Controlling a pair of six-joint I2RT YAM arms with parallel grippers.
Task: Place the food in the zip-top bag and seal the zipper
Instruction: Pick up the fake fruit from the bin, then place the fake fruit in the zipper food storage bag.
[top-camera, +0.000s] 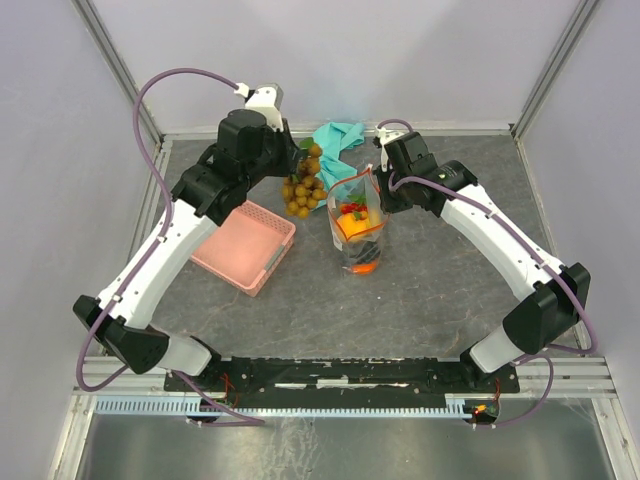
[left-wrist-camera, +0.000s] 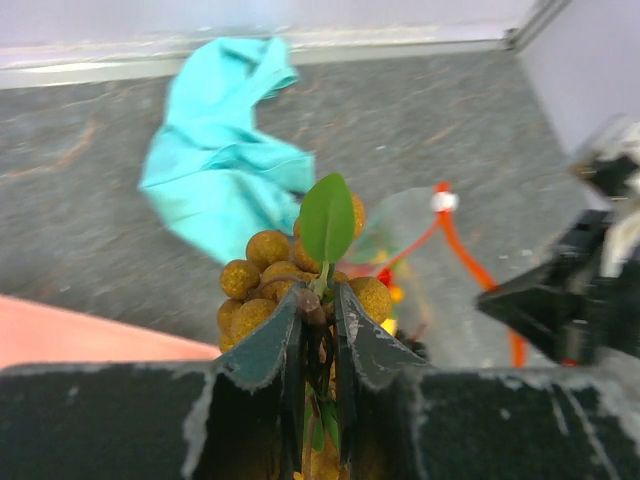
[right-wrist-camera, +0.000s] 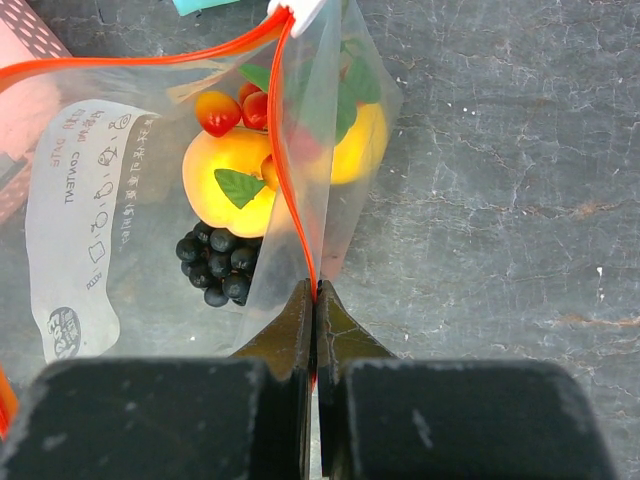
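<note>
I'm gripping the berry bunch (left-wrist-camera: 262, 268) by its stem, left gripper (left-wrist-camera: 318, 298) narrow, at 10 o'clock of the zip-top bag (right-wrist-camera: 80, 230); right gripper (right-wrist-camera: 315, 292) pinching the zipper (right-wrist-camera: 288, 150) edge; bunch looking light, floppy, fragile.

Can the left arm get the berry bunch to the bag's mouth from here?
Probably yes: the right hand pinches the zipper, holding the bag open, and nothing stands between the bunch and it.

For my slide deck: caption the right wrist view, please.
Right fingers pinch the zip-top bag at its red zipper, fruit already inside.
</note>
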